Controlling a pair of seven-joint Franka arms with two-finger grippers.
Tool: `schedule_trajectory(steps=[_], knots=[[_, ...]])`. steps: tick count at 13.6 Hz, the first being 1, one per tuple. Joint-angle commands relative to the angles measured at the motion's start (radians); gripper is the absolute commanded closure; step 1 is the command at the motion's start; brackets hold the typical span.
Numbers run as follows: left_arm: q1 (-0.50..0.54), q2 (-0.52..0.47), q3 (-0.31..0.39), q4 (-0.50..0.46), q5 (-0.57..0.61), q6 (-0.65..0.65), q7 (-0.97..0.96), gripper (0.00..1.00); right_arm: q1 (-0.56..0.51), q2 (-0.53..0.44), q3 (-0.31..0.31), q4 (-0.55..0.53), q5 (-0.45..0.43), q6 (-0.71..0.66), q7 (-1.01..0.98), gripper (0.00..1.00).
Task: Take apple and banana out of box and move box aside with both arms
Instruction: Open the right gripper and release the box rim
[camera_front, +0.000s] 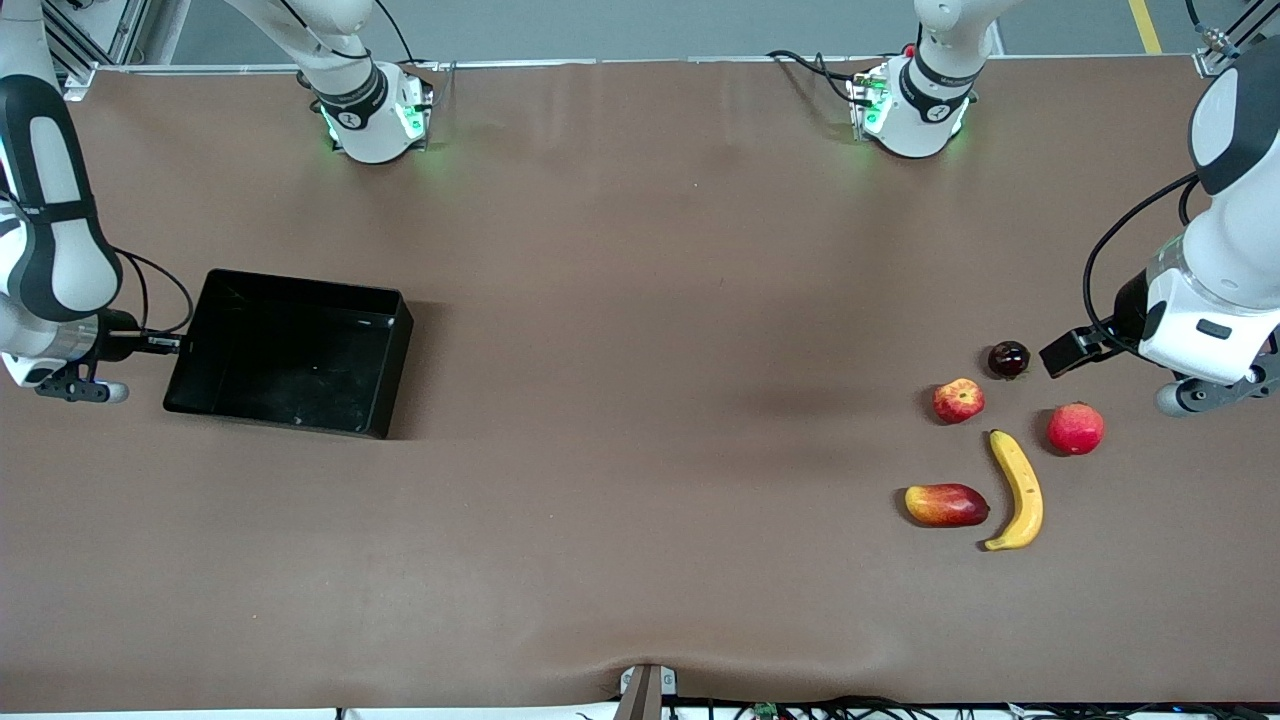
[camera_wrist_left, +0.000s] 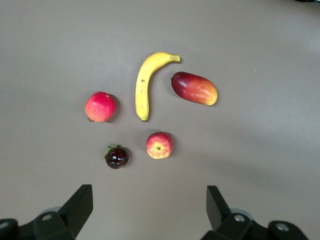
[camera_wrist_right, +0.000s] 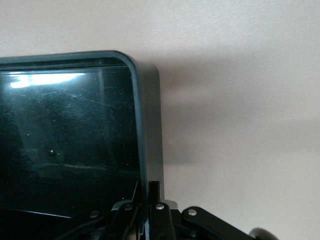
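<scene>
The right gripper (camera_wrist_right: 147, 207) is clamped on the wall of the black rectangular plastic bin (camera_front: 290, 350) at the right arm's end of the table. The left gripper (camera_wrist_left: 149, 202), fingers apart, hangs over the table beside the fruits at the left arm's end, where the long curved yellow banana (camera_front: 1018, 490) lies nearer the front camera than the small round red-and-yellow apple (camera_front: 958, 400).

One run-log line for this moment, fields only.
right pincer: shut on box wall | left pincer: open above fruits | banana, apple: on table | box: empty

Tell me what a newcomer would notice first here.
The black bin at the right arm's end of the table, its wall pinched by the shut right hand. Then the fruit cluster at the left arm's end: banana, apple and mango, with the open left hand above them.
</scene>
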Motion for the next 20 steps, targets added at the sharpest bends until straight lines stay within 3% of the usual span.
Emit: schedule_trajectory(steps=[1,2,3,6,9,12,15,20], knots=[[0.003,-0.020,-0.002,0.002,-0.021,-0.021,0.020,0.00,-0.029,0.007,0.024,-0.006,0.008,0.014,-0.028,0.96],[0.003,-0.018,-0.002,0.002,-0.021,-0.021,0.020,0.00,-0.027,0.012,0.026,0.002,0.008,0.011,-0.028,0.39],[0.001,-0.018,-0.002,0.002,-0.021,-0.021,0.020,0.00,-0.017,0.012,0.026,0.019,0.010,0.004,-0.026,0.00],[0.001,-0.018,-0.002,0.002,-0.020,-0.021,0.021,0.00,0.052,0.010,0.031,0.133,0.010,-0.030,-0.028,0.00],[0.000,-0.017,-0.002,0.002,-0.020,-0.021,0.021,0.00,0.167,0.039,0.027,0.400,-0.004,-0.189,-0.017,0.00],[0.000,-0.017,-0.002,0.001,-0.020,-0.021,0.023,0.00,0.268,0.085,0.026,0.635,-0.077,-0.346,0.003,0.00],[0.000,-0.017,-0.002,0.002,-0.020,-0.021,0.023,0.00,0.308,0.041,0.034,0.663,-0.071,-0.445,0.180,0.00],[0.001,-0.017,0.000,0.001,-0.018,-0.021,0.038,0.00,0.379,-0.177,0.041,0.652,-0.067,-0.691,0.371,0.00]])
